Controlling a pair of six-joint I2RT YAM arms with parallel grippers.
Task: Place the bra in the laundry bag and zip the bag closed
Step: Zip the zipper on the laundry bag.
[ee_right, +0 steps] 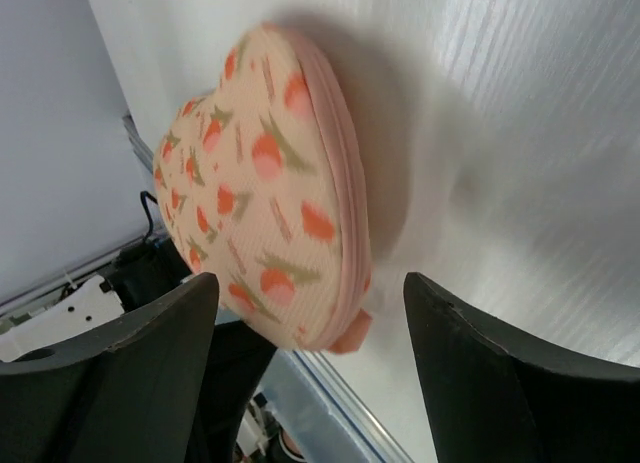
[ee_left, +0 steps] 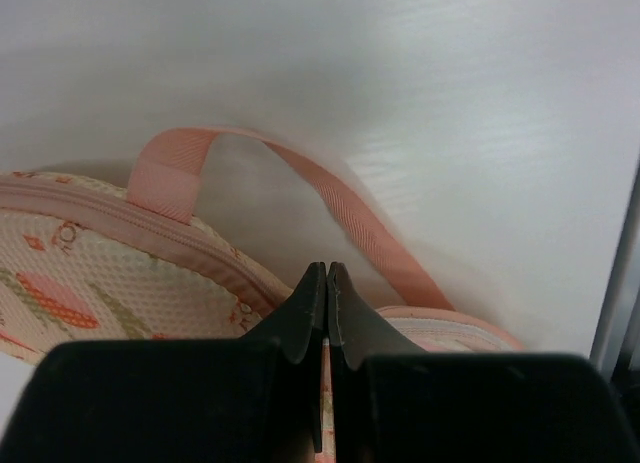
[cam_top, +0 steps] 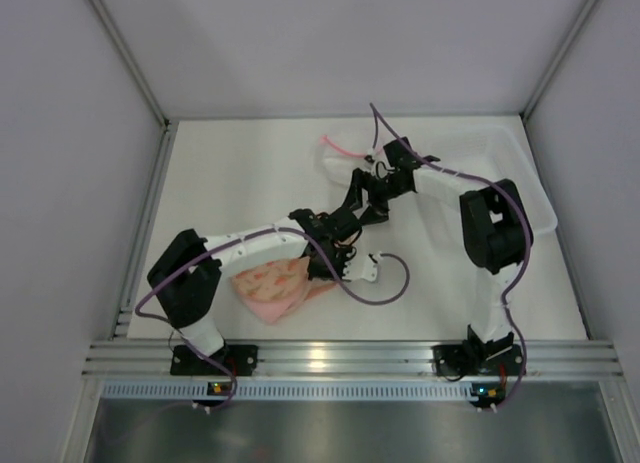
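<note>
- Left gripper point(ee_left: 327, 281): fingers pressed together at the rim of the laundry bag point(ee_left: 90, 273), apparently pinching a thin bit of its edge (tab or zip pull, cannot tell which).
- Right gripper point(ee_right: 312, 288): fingers spread wide, nothing between them, facing the bag's printed side.
- Laundry bag: near the front of the table point(cam_top: 240, 163), tipped up on edge, halves together along the pink seam.
- Bra: not visible in any view; judged to be inside.
- Risk: the zip's end is hidden, so a gap may remain and the garment could work out.
- Risk: the pinch is slight, so a tug could slip it and drop the bag.
- Risk: the loose strap point(ee_left: 330, 198) could snag a finger.
</note>
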